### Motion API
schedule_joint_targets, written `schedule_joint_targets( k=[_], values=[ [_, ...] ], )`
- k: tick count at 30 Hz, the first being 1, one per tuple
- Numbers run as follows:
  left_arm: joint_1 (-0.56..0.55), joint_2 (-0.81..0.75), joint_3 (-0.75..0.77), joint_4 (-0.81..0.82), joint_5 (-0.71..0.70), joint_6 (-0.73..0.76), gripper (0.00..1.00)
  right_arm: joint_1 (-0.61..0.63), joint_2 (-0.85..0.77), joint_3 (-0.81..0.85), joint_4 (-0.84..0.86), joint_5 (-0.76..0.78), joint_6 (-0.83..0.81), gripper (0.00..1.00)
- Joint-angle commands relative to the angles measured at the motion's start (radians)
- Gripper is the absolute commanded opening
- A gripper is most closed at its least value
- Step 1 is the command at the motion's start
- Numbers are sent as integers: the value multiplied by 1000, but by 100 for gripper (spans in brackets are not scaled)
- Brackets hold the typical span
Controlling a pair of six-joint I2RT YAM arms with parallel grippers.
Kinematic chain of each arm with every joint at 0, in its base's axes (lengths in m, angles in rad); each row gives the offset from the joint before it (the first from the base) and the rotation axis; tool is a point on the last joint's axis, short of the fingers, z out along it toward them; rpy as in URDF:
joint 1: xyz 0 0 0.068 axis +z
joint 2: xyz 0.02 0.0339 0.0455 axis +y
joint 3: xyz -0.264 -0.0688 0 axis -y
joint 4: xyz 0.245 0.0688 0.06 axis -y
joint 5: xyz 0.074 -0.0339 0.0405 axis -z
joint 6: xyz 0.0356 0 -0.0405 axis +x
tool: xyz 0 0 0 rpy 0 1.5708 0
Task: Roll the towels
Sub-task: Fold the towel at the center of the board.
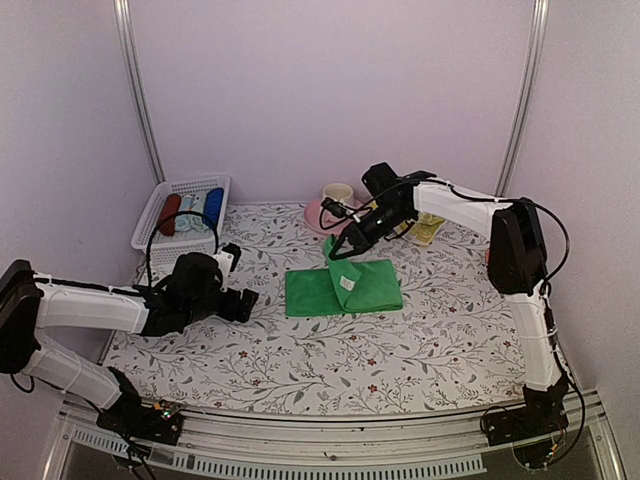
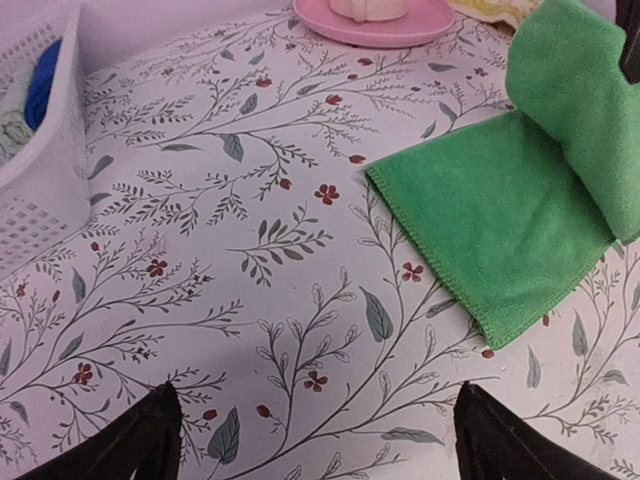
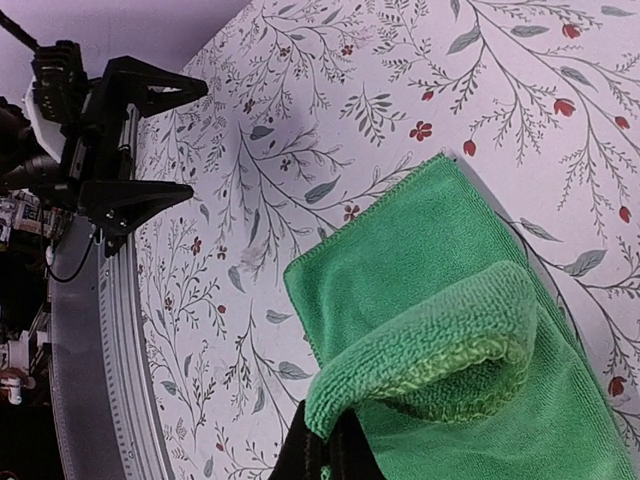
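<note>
Green towel (image 1: 345, 290) lies folded flat in the middle of the flowered table (image 1: 300, 365). Its right end is raised and folded over toward the left.

Right gripper (image 1: 341, 249) sits at that raised end, fingers pressed together, pinching the lifted fold; the rest of the towel rests on the table below it.

Left gripper (image 2: 325, 442) is low over the table to the towel's left, jaws spread wide, holding nothing, apart from the towel's nearest corner.

Yellow towel (image 1: 428, 232) lies at the back right, partly hidden behind the right arm.
</note>
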Motion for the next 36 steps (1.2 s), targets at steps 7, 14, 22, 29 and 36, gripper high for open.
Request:
schedule_joint_targets(
  k=[7,14,22,29,36],
  values=[
    [8,-13,-11,32,20,3,95,37,117,82,22,-21,32,5],
    [6,-12,-13,37,26,-4,95,41,137,85,72,-22,48,4],
    [6,-10,-13,38,29,-4,95,41,114,86,128,-17,85,3],
    [6,-6,-11,40,32,-2,96,41,139,77,128,-27,86,4],
    [6,-2,-10,41,34,-2,96,43,182,80,150,-62,95,9]
  ],
)
